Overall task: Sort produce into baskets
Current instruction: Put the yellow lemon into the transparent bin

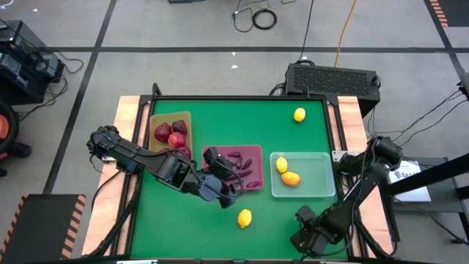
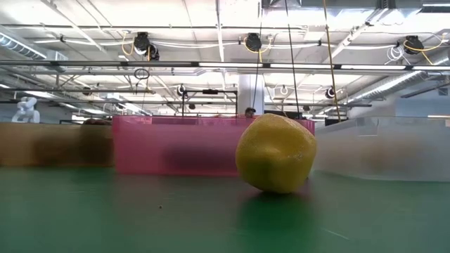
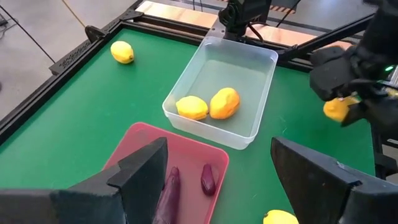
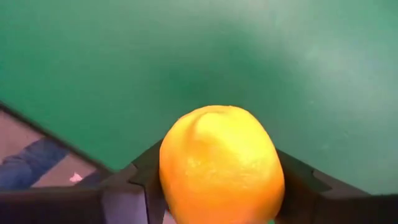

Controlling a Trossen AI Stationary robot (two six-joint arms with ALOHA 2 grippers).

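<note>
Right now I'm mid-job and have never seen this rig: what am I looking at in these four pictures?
You are driving two dark robot arms at a green table.

One picture looks straight down on the table, one looks level across the tabletop, and one comes from a camera on each wrist.

There are three trays on the table:
- The tan tray holds red fruits.
- The pink tray holds purple eggplants.
- The clear tray holds two lemons.

Two more lemons lie loose. The far lemon is near the back edge, and the near lemon fills the level picture.

The left gripper hangs open over the pink tray, holding nothing. The right gripper, at the table's front right, has the gripped lemon between its fingers.
</note>
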